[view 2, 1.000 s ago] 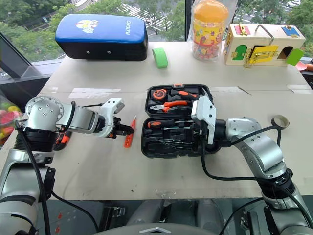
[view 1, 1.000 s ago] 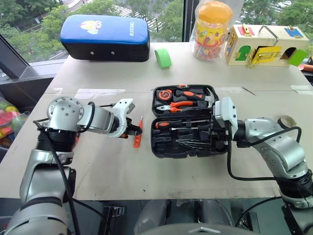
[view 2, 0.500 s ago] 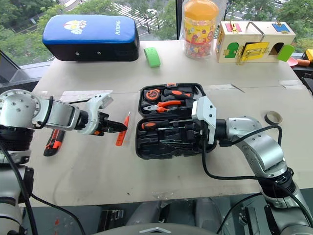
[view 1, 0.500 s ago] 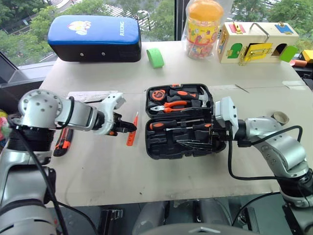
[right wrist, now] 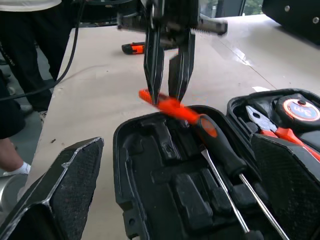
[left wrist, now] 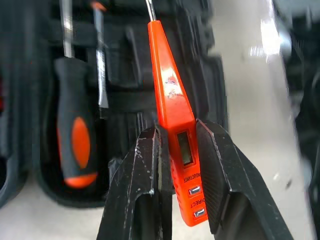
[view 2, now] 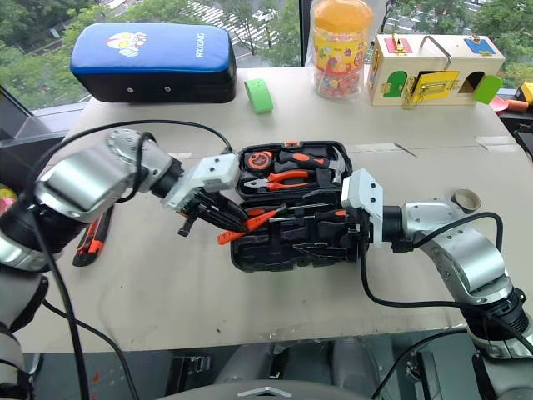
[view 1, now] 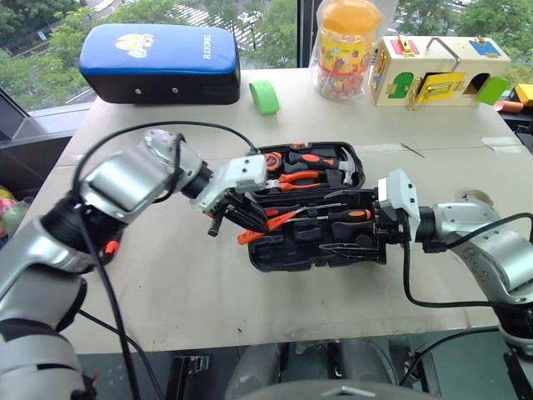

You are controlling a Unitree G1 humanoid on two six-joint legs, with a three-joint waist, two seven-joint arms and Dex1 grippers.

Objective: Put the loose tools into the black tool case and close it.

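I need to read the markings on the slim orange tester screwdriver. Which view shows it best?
The left wrist view: the tester screwdriver runs up the frame between the left hand's fingers, its window and lettering legible. The eye views show it small and slanted over the black tool case. The right wrist view shows it partly, from the far side.

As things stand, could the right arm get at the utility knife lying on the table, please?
Probably not. The utility knife lies at the table's far left edge, beyond the open black tool case and the left gripper, which holds the tester screwdriver; the open right gripper sits at the case's right end.
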